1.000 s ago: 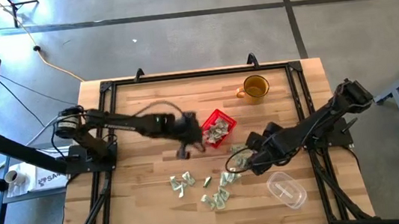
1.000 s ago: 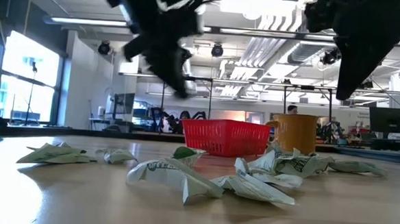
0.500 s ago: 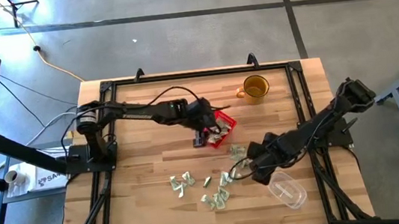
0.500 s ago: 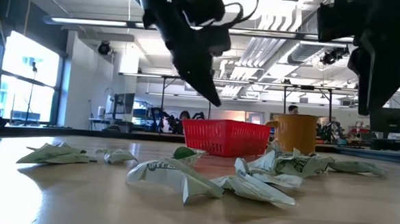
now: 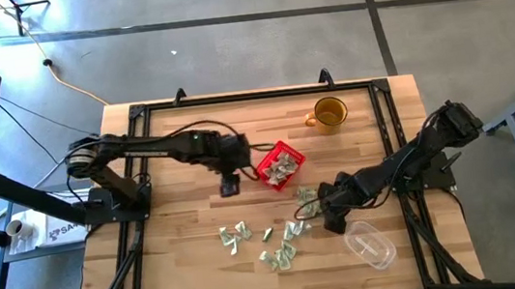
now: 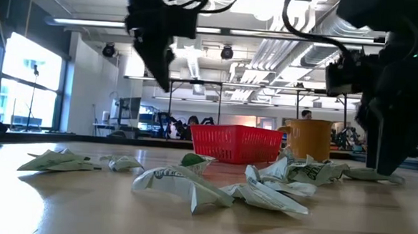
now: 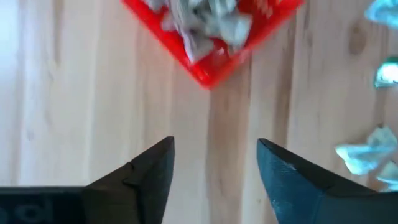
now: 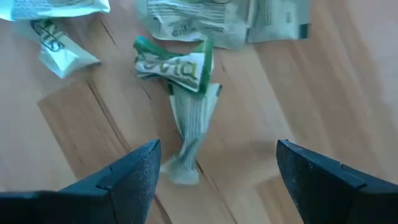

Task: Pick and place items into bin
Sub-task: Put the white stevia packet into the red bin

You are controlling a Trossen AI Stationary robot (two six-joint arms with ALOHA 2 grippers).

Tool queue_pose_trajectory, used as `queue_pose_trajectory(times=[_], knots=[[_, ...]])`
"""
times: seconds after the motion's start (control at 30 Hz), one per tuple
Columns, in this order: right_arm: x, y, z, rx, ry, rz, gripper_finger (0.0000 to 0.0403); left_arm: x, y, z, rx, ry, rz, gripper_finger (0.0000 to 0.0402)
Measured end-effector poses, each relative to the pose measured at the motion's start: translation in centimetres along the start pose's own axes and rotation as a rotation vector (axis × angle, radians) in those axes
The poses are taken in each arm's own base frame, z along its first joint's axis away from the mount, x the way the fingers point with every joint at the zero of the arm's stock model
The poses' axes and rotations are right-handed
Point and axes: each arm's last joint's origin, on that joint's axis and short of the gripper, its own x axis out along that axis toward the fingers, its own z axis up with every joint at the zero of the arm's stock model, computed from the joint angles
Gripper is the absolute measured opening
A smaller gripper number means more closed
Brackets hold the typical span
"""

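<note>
The right gripper is hanging low over the wooden table with its fingers spread wide and nothing in them. One wrapped piece is lying right in front of the gap, twisted, with more items scattered close by. To grab it well, the gripper should be going straight down so the piece sits between both fingers, then squeezing only that one, not its neighbours. The bin is sitting near the middle of the table, already holding some pieces. The left gripper is open and empty too, hovering just beside the bin over bare wood.
</note>
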Motion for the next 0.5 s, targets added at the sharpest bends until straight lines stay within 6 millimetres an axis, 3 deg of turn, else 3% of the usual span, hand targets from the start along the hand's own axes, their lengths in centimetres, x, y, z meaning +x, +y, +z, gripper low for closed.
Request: queue_pose_trajectory(times=[0.23,0.33,0.5], knots=[[0.9,-1.2,0.4,0.034,-0.015,0.042,0.0284,0.8,-0.3,-5.0,-0.192,0.065,-0.001,0.0199],[0.9,-1.3,0.4,0.027,-0.014,0.023,0.023,1.4,-0.6,-7.5,-0.282,0.105,-0.002,0.0182],[0.9,-1.4,0.4,0.008,-0.015,0.002,0.0097,2.9,-1.9,-11.9,-0.395,0.224,-0.057,0.0166]])
